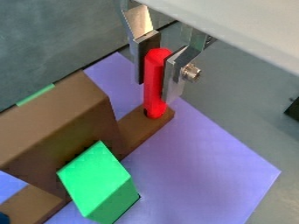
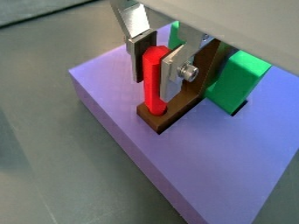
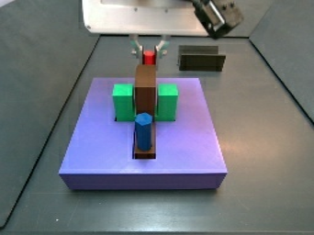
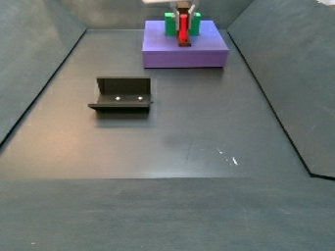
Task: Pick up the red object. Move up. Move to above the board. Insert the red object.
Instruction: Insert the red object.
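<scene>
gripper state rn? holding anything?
Gripper: over the board, fingers closed on the upright red object, whose lower end sits in a hole in the brown piece.

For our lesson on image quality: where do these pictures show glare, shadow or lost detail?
In a side view, the dark floor carries pale glare near the middle, and the board is too small for detail. In a wrist view, the pincer around the red object looks soft, and the brown block has a darker shaded face.
</scene>
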Motion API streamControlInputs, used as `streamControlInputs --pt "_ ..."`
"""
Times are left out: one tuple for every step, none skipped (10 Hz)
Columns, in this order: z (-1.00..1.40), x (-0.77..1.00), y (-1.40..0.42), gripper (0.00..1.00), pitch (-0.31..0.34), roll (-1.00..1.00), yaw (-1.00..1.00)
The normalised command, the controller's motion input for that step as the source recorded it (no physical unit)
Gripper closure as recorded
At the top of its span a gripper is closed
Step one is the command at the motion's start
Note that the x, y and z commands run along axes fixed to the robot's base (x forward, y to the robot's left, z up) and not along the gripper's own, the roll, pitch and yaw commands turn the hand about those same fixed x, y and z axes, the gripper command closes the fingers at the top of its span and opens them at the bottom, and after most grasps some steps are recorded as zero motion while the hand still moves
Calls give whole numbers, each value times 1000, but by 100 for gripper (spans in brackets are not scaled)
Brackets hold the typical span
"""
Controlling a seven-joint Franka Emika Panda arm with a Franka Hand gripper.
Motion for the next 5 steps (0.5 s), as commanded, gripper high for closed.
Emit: streamControlInputs --pt "-249 243 0 100 1 143 74" --pt "-363 80 -57 100 0 147 71" --pt "-403 0 -106 100 -9 154 57" --pt "0 0 0 100 10 33 0" --pt "0 0 0 100 0 0 0"
